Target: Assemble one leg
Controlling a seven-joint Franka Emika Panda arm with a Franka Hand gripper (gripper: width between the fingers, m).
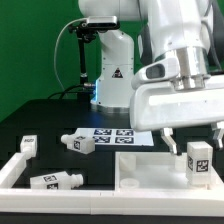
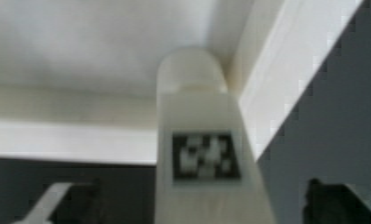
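A green backdrop is hanging behind a black table, where the thin flat white marker board is lying. At the exterior view's right, a short white plastic square-sectioned leg carrying black-and-white tags is standing upright on the large white square tray-like panel. The arm's two-finger gripper is hovering over it. In the wrist view its dark fingers are spread wide, touching neither side of the leg. The leg seems seated, though how firmly is not showing. Other similar white posts are lying loose on the table, not yet fitted.
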